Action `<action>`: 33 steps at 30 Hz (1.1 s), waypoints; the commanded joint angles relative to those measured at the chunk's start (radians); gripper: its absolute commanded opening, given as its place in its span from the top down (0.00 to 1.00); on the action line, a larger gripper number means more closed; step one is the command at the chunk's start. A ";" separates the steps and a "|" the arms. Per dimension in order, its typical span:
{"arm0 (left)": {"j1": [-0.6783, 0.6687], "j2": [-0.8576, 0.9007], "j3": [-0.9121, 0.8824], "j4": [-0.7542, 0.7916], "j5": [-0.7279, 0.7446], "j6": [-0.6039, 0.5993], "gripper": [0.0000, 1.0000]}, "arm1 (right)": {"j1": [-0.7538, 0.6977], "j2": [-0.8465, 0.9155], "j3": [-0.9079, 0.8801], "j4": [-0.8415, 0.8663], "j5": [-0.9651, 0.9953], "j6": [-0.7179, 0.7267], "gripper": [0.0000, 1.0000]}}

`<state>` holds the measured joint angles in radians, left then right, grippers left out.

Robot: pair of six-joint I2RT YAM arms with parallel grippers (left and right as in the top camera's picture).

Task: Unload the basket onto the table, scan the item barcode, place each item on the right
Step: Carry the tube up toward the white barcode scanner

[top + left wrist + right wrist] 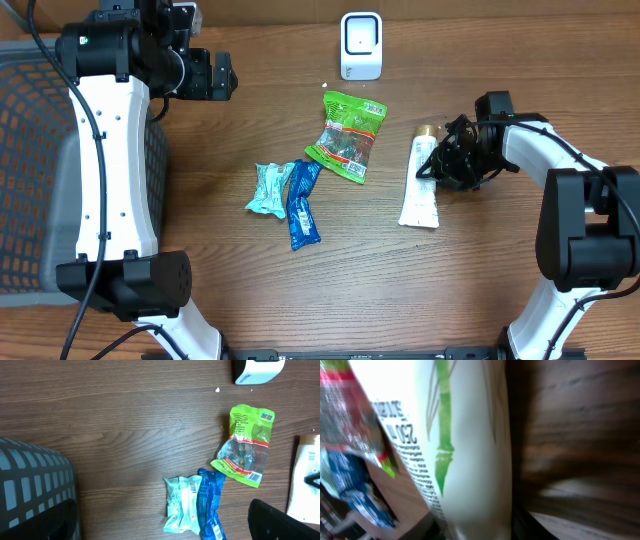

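Straddling the white tube [419, 200], the right hand [438, 162] stands partly open.

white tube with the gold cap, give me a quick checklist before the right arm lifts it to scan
1. Right gripper at the white plastic tube with gold cap: ok
2. Grip firm on the tube: cannot tell
3. Tube's barcode side found: cannot tell
4. White box-shaped scanner unobstructed: ok
5. Left gripper open, far from tube: ok
6. Green snack packet apart from tube: ok
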<state>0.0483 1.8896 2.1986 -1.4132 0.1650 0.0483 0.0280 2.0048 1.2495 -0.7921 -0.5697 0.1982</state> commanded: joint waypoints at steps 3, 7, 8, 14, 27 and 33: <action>0.003 0.005 -0.004 0.003 0.011 -0.003 0.01 | 0.024 0.010 -0.012 0.060 0.045 0.040 0.57; 0.003 0.005 -0.004 0.003 0.011 -0.003 0.00 | 0.036 0.010 -0.033 0.101 0.045 0.033 0.86; 0.003 0.005 -0.004 0.003 0.011 -0.003 0.00 | 0.036 0.010 -0.035 0.103 0.045 0.034 0.96; 0.003 0.005 -0.004 0.003 0.011 -0.003 0.00 | 0.034 -0.032 0.002 0.032 0.030 0.029 0.96; 0.003 0.005 -0.004 0.003 0.011 -0.003 0.00 | 0.207 -0.467 0.175 -0.145 -0.039 -0.162 0.96; 0.003 0.005 -0.004 0.003 0.011 -0.003 0.00 | 0.351 -0.571 0.175 -0.103 -0.039 -0.162 0.96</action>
<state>0.0483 1.8896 2.1986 -1.4132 0.1650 0.0483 0.3256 1.4662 1.4078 -0.9138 -0.5797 0.0525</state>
